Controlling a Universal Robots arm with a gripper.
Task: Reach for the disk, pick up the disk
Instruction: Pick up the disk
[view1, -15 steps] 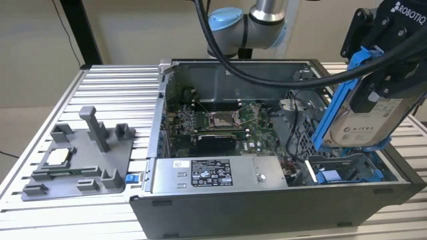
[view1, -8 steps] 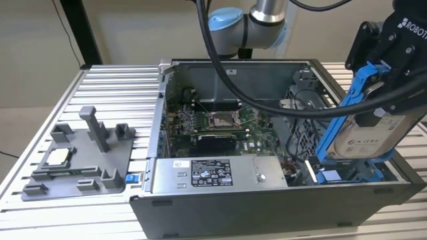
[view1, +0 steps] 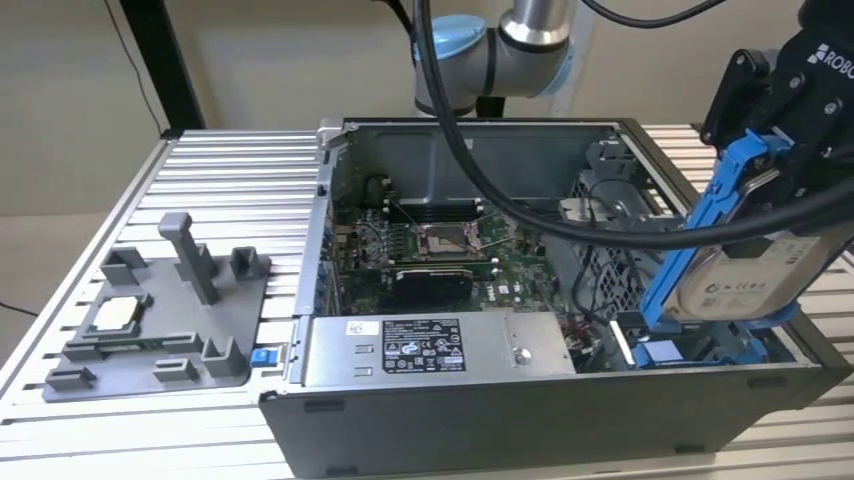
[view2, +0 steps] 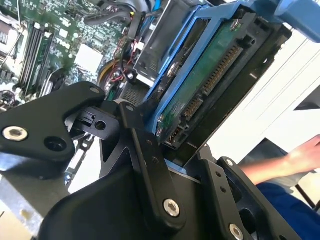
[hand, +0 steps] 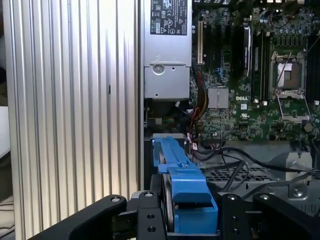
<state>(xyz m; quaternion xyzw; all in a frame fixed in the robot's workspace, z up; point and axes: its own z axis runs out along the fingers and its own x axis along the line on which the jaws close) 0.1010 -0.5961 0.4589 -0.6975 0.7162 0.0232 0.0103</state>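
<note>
Gripper (view1: 767, 190) jaws pinch the disk (view1: 741, 275), tilted above the computer case (view1: 534, 420); a firm, even grip should keep it clear of cables (view1: 534, 215).

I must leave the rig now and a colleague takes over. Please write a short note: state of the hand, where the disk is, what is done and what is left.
Hand: shut on the disk, gripping its blue carrier.
Disk: tilted on edge, lifted above the drive bay at the exterior view's right end of the open computer case. In the second wrist view its connector edge faces the camera.
Done: reach and grasp; the disk looks raised out of the bay.
Left: little of the pick-up. Confirm it is fully clear of the case.
Note: a person's hand is close by.
</note>
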